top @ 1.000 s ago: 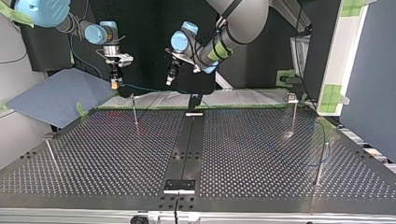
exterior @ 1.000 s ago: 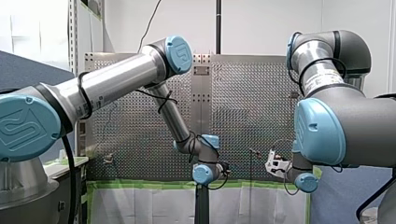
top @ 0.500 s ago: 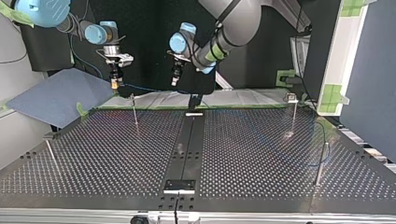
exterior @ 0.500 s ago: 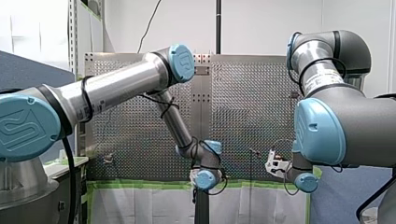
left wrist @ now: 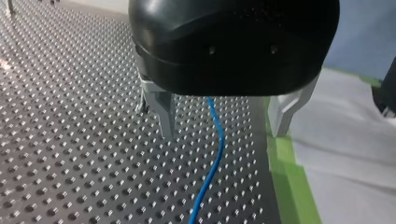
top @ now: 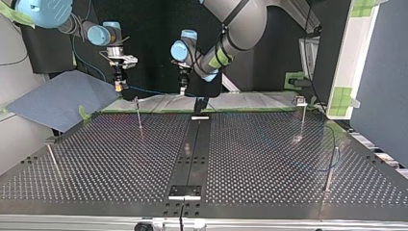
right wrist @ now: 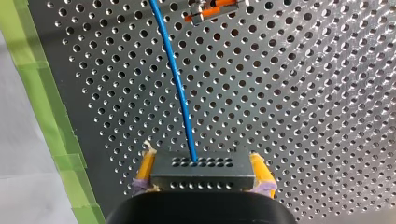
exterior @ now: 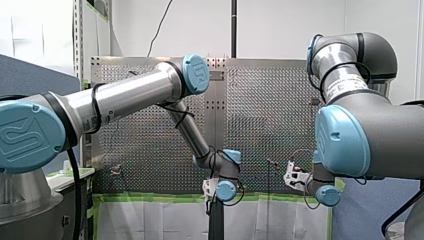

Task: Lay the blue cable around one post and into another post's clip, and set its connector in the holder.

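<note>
The right gripper (right wrist: pixel 201 172) is clamping the connector (right wrist: pixel 196 169) between its yellow pads (right wrist: pixel 145 170). The cable (right wrist: pixel 180 93) is running from it over the table (right wrist: pixel 303 116), passing ungripped between the spread fingers (left wrist: pixel 164 112) of the left gripper (left wrist: pixel 224 133).

Black centre strip (top: pixel 192 149) down the perforated table (top: pixel 260 144). Left of the strip, above the far edge: my right gripper (top: pixel 119 86), yellow-tipped, clamped on the blue cable (top: pixel 144 91). Cable strung across toward my left gripper (top: pixel 183 90), just left of the strip's far end. Thin posts (top: pixel 139 118) on both sides of the strip. More blue cable beside the nearer post (top: pixel 329 168) right of the strip.
</note>
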